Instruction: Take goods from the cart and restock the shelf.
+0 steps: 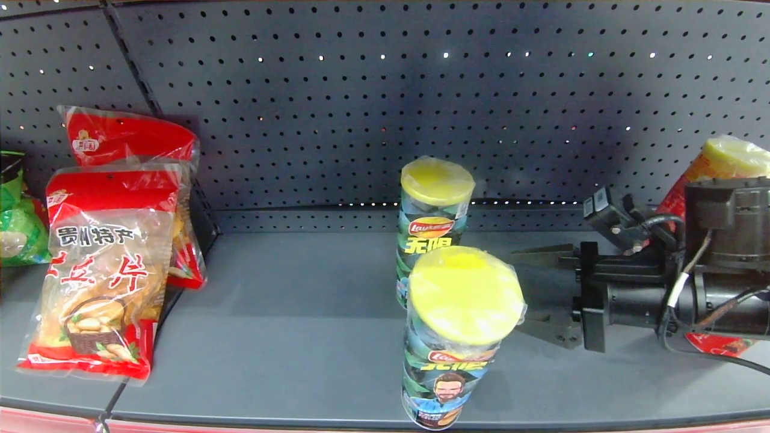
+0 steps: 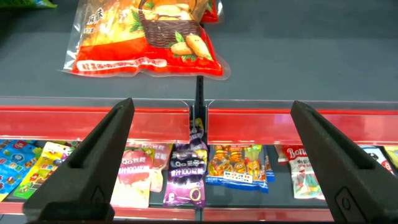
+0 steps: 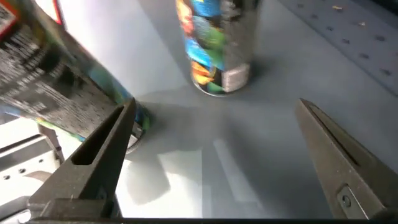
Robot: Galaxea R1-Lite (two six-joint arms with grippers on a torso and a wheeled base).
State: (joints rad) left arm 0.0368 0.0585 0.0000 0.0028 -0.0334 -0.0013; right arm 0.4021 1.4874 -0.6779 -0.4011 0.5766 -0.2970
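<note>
Two chip cans with yellow lids stand upright on the grey shelf (image 1: 301, 313): one further back (image 1: 436, 225), one near the front edge (image 1: 460, 337). My right gripper (image 1: 518, 290) lies low over the shelf just right of them, pointing at them, open and holding nothing. In the right wrist view the gripper (image 3: 216, 106) is open, with the front can (image 3: 56, 81) close beside one finger and the back can (image 3: 217, 50) ahead. My left gripper (image 2: 212, 104) is open and empty in front of the shelf's red front rail (image 2: 280, 124).
Red bags of potato crisps (image 1: 99, 288) lean at the shelf's left, with a green bag (image 1: 15, 222) beyond them. A tilted red can (image 1: 719, 165) leans behind my right arm. A pegboard wall (image 1: 385, 108) closes the back. Candy packets (image 2: 186, 177) fill the lower shelf.
</note>
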